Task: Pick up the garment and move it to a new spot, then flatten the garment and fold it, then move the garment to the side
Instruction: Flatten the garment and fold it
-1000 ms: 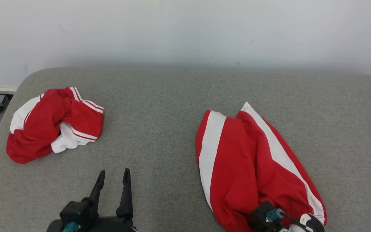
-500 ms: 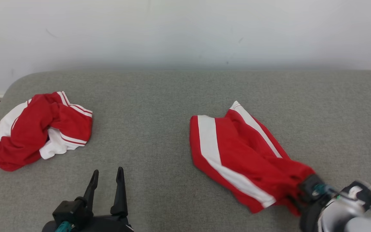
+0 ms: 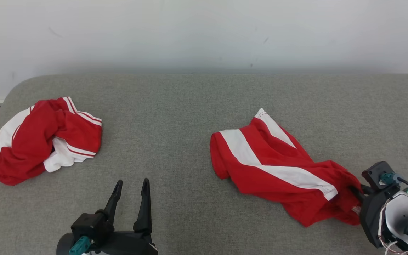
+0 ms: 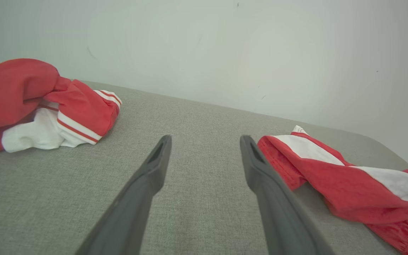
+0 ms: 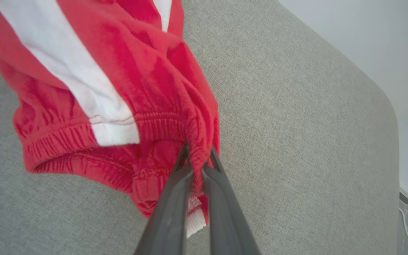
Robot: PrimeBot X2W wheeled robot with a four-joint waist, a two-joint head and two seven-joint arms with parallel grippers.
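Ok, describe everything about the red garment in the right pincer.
The red garment looks like soft knit shorts with broad white side stripes and a gathered elastic waistband. It lies crumpled, drawn out lengthwise on the grey padded surface, right of centre. The right pincer is shut on a bunched fold of the waistband.

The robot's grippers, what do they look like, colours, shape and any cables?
The left gripper and right gripper each have two long, tapering dark grey fingers on a black block body. A teal connector sits on each body. Behind the right one, the forearm is pale grey-white, with thin loose wires.
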